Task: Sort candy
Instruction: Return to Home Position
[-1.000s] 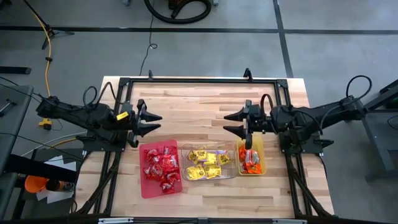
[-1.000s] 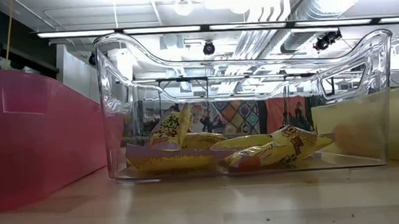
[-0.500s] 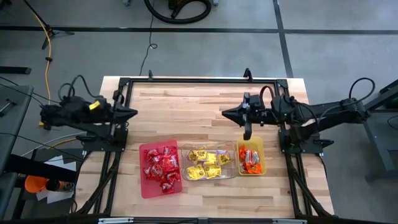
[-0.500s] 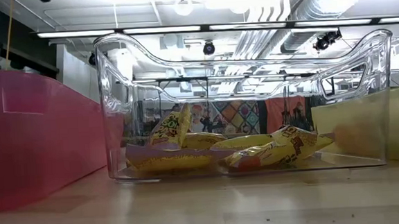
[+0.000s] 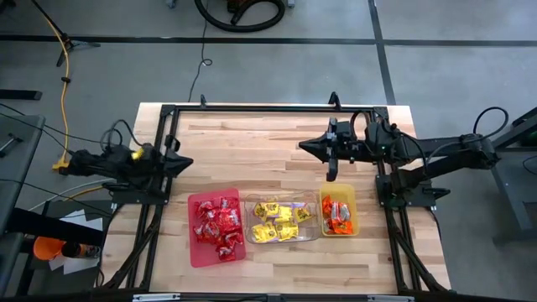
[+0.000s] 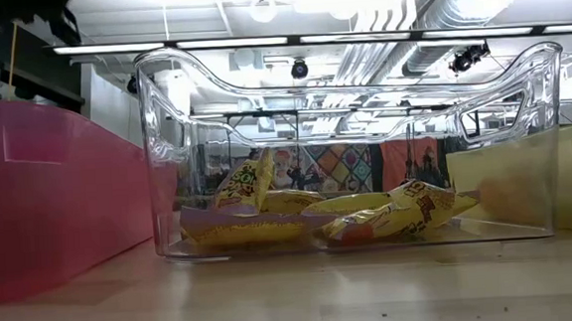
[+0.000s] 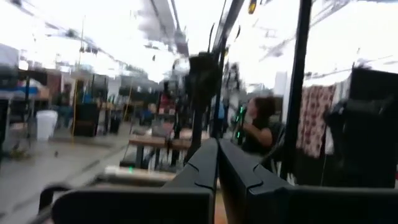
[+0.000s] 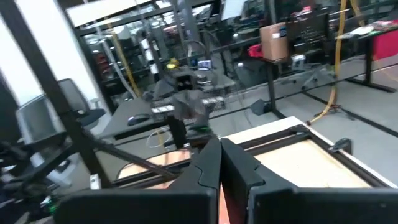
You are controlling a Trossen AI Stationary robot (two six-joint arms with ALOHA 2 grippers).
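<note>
Red candy (image 5: 216, 220) lies in the red tray (image 5: 195, 252), yellow candy (image 5: 277, 220) in the clear tray (image 5: 248, 220), and orange candy (image 5: 337, 214) in the yellow tray (image 5: 338, 191). All three trays stand in a row near the table's front. The low view shows the clear tray (image 6: 364, 126) with yellow candy (image 6: 260, 217) on its floor. My left gripper (image 5: 180, 161) is shut and empty by the table's left edge, its fingers (image 7: 205, 165) together. My right gripper (image 5: 304, 147) is shut and empty, in the air on the far side of the yellow tray, fingers (image 8: 208, 163) closed.
A black frame rail (image 5: 268, 109) runs round the table. Bare wood (image 5: 252, 151) lies between the two grippers on the far half. A cable (image 5: 333, 172) hangs from the right wrist. In the left wrist view a person (image 7: 258, 124) shows in the room beyond.
Both grippers have shut on nothing. My left gripper has drawn back toward the table's left edge and sunk lower. My right gripper has shifted toward the far edge, away from the yellow tray. The trays and candy have stayed where they were.
</note>
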